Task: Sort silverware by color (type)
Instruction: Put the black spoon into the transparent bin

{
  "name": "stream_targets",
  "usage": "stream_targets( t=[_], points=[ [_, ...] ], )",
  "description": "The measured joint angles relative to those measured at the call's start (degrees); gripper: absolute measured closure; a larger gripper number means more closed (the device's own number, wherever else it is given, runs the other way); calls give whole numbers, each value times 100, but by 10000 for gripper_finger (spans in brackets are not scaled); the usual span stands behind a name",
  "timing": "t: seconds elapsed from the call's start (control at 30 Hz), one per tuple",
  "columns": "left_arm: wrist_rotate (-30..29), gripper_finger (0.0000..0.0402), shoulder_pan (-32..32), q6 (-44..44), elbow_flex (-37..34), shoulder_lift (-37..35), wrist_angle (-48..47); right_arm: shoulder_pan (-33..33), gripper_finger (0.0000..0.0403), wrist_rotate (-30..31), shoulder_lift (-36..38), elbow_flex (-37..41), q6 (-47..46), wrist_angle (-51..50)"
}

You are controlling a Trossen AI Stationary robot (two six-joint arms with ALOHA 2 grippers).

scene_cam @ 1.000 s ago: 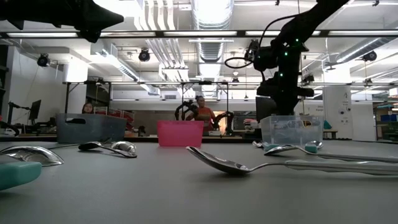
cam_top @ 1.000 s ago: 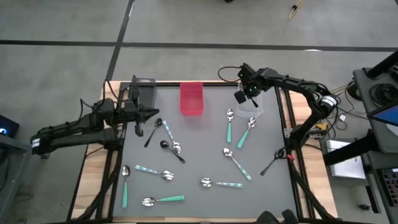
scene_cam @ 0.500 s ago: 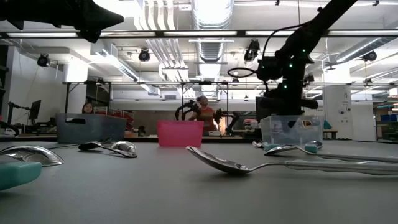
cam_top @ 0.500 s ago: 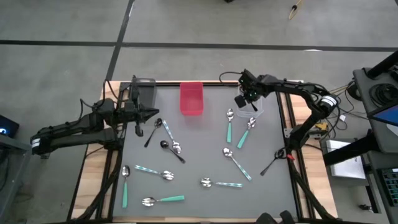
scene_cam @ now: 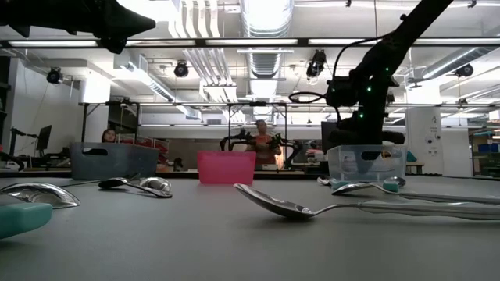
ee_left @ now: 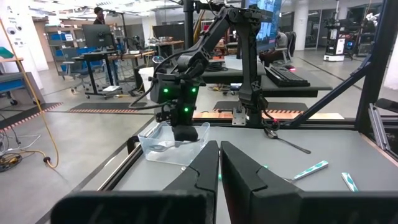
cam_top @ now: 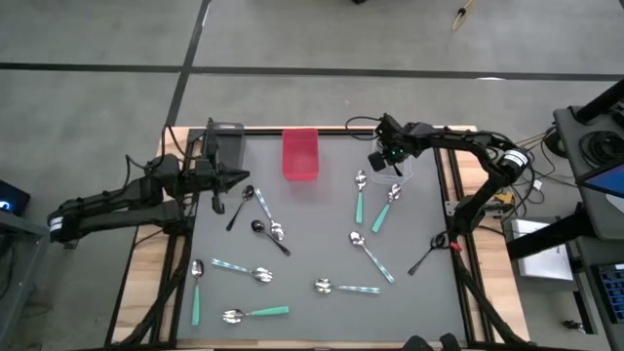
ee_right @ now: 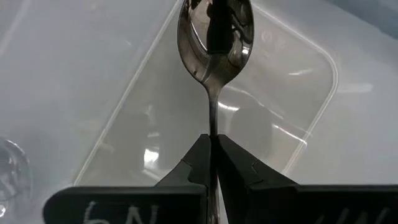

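Across the dark grey table point(cam_top: 312, 224) most of the silverware point(cam_top: 369, 255) lies scattered, and our right pincer point(ee_right: 211, 163), clenched on the thin stem of a silver spoon point(ee_right: 214, 34), hangs over the clear bin point(cam_top: 402, 168) at the table's far right corner. We judge it best to lower the bowl well inside the walls before letting go, so the spoon cannot bounce out. Our left pincer point(ee_left: 219, 163) waits with fingers together near the grey bin point(cam_top: 225, 146).
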State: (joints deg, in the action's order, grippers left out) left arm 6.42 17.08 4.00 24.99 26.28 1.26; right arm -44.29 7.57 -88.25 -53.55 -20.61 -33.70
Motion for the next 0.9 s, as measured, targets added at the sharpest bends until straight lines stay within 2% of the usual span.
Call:
stream_targets(
  t=[0.9],
  points=[
    [0, 402, 0, -1, 0, 0, 0, 2, 393, -35, -302, 10, -200, 290]
  ],
)
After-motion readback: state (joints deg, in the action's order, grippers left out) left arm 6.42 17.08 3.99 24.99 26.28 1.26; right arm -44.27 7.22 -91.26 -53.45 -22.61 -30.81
